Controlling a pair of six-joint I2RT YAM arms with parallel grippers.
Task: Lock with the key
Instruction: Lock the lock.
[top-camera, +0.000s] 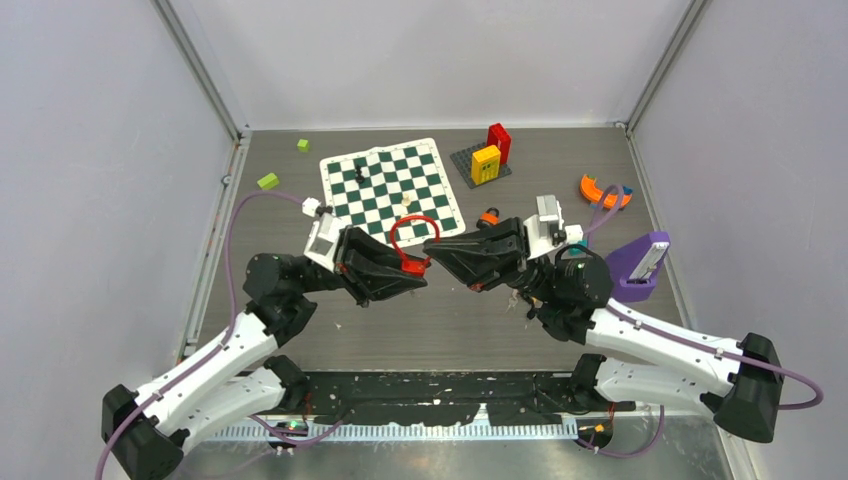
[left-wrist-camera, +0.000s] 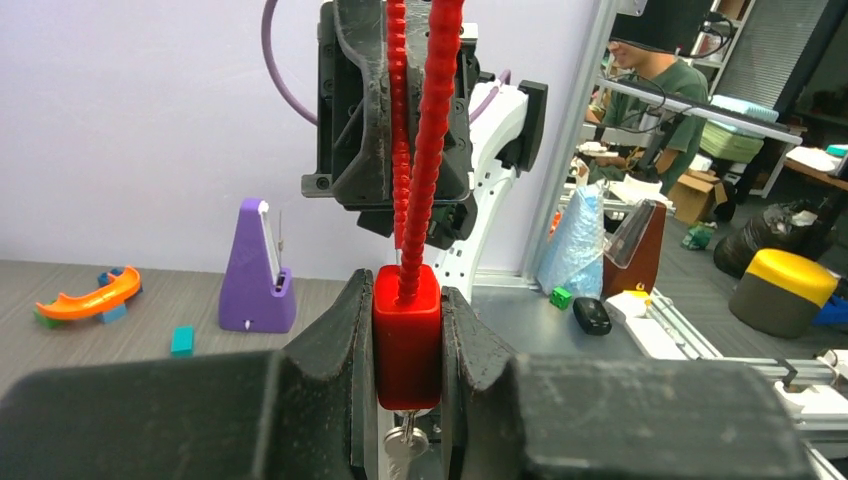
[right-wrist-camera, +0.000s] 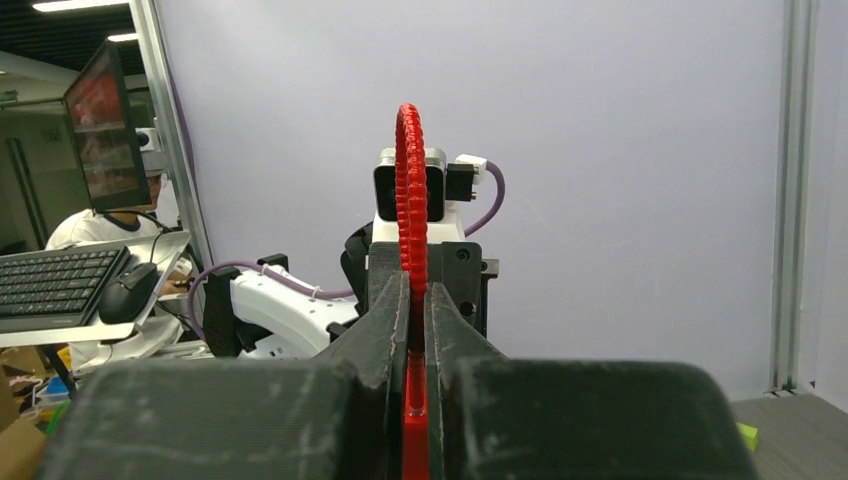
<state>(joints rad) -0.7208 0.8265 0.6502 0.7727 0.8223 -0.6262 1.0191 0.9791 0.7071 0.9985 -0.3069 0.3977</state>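
A red lock body (left-wrist-camera: 407, 335) is clamped upright between my left gripper's (left-wrist-camera: 407, 292) fingers, held above the table. A small silver key (left-wrist-camera: 405, 447) hangs from its underside. The lock's red ribbed cable (top-camera: 413, 222) loops upward from the body (top-camera: 412, 266). My left gripper (top-camera: 420, 274) and right gripper (top-camera: 433, 250) meet tip to tip at table centre. In the right wrist view my right gripper (right-wrist-camera: 410, 292) is closed on one strand of the cable (right-wrist-camera: 408, 200), right beside the lock body. The key does not show in the top or right wrist views.
A green-and-white chessboard (top-camera: 390, 185) with a few pieces lies behind the grippers. A purple metronome (top-camera: 640, 265) stands at the right edge, an orange curved piece (top-camera: 600, 190) behind it. Yellow and red blocks (top-camera: 487, 163) sit on a grey plate; green blocks (top-camera: 267, 181) lie far left.
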